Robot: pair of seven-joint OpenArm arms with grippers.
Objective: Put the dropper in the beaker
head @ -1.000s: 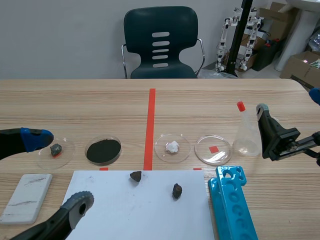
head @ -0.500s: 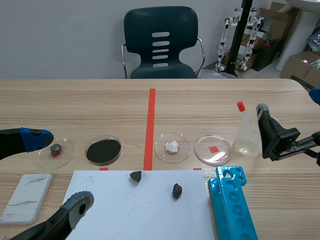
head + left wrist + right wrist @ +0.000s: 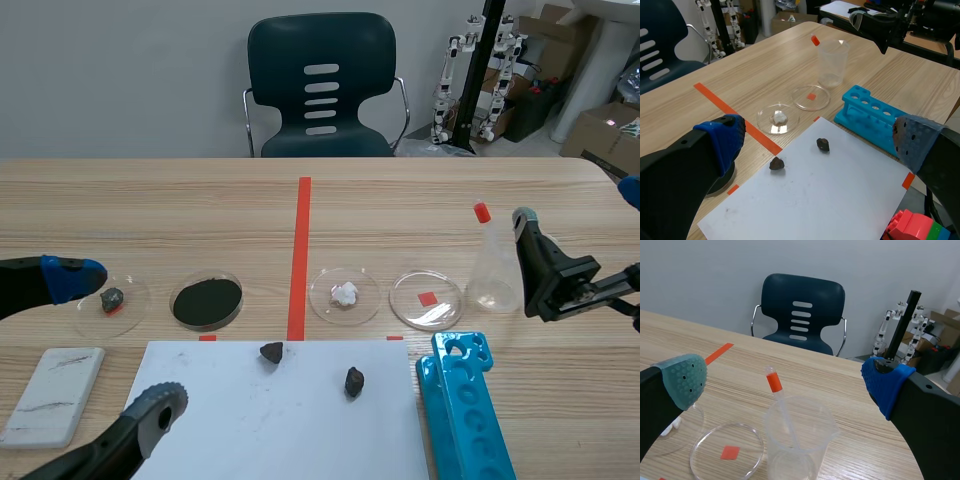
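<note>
The dropper (image 3: 785, 415) stands inside the beaker (image 3: 495, 285), at the right of the surface (image 3: 400, 200). Its tip is down near the bottom and its red bulb (image 3: 481, 211) leans out over the far-left rim. By these views the placing looks done.

The right jaws are spread wide apart and grip nothing. They sit just right of the beaker, one finger (image 3: 530, 250) close to its wall, though contact cannot be judged. The left jaws are also apart and empty, raised at the near left, well away from the beaker.

What is left is probably a clean retreat. The beaker looks like thin, clear plastic and would likely slide or tip at a light knock, so the right arm should draw back to the right and up, away from the wall. It should not sweep left across the rim, where the bulb sticks out. The rack (image 3: 465, 400) lies just near of the beaker, so a low near-side path is best avoided.
</note>
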